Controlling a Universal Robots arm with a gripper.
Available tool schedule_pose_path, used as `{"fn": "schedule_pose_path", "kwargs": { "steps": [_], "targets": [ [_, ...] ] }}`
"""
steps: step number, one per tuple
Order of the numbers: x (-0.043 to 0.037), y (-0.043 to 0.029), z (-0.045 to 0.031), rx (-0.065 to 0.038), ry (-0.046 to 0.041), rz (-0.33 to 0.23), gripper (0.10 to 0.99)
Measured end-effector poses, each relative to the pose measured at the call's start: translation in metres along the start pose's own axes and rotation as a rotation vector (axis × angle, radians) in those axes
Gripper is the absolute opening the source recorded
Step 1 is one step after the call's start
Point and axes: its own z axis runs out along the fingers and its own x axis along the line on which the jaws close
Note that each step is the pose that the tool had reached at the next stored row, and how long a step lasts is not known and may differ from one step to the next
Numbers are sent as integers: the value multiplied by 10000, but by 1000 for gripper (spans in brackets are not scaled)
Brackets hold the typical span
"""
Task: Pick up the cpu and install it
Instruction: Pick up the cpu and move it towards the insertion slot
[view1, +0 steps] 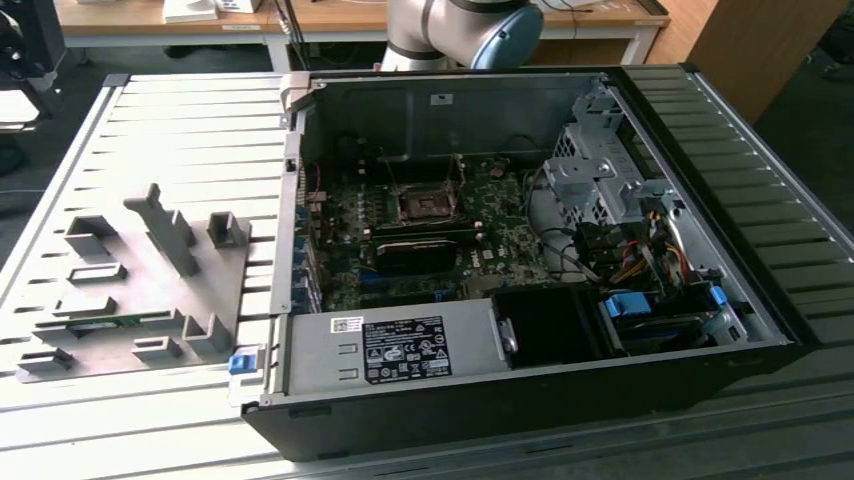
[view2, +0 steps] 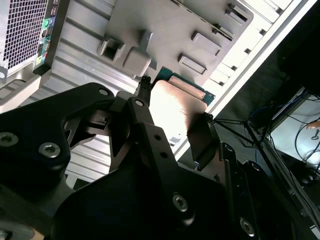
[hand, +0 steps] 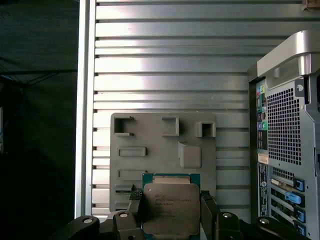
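1. The cpu (hand: 170, 212) is a flat square chip with a shiny silver top and a thin green edge. It is held up in the air.
2. The fingers (hand: 207, 205) of the gripper (hand: 170, 200) are clamped on the cpu, one black finger on each side. You can see this in both wrist views. In the second wrist view the top of the cpu glows bright in the light.
3. Under the cpu, farther down, lies a flat grey fixture (hand: 160, 162). It has small grey blocks and little slots on it. The cpu hangs over one edge of this fixture and does not touch it.
4. The fixture lies on a ribbed metal surface (view1: 174, 130).
5. An open black computer case (view1: 534, 400) lies on its side on the same surface. In the exterior view the fixture is just beside it, on the exterior view's left.
6. Inside the case is a green motherboard (view1: 358, 285). Near its middle is the socket (view1: 427, 206), a dark square with a metal frame. The cpu is not yet in the socket and is well apart from it.
7. A silver box with a label (view1: 387, 350) fills the near part of the case. Coloured wires (view1: 641, 255) lie at the exterior view's right.
8. The grey and blue robot arm (view1: 461, 30) stands on the far side of the case.
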Motion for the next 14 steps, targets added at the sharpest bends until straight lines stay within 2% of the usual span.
{"fn": "schedule_pose_path", "kwargs": {
  "steps": [14],
  "targets": [
    [-173, 4, -3, 0, 7, 0, 545]
  ]
}}
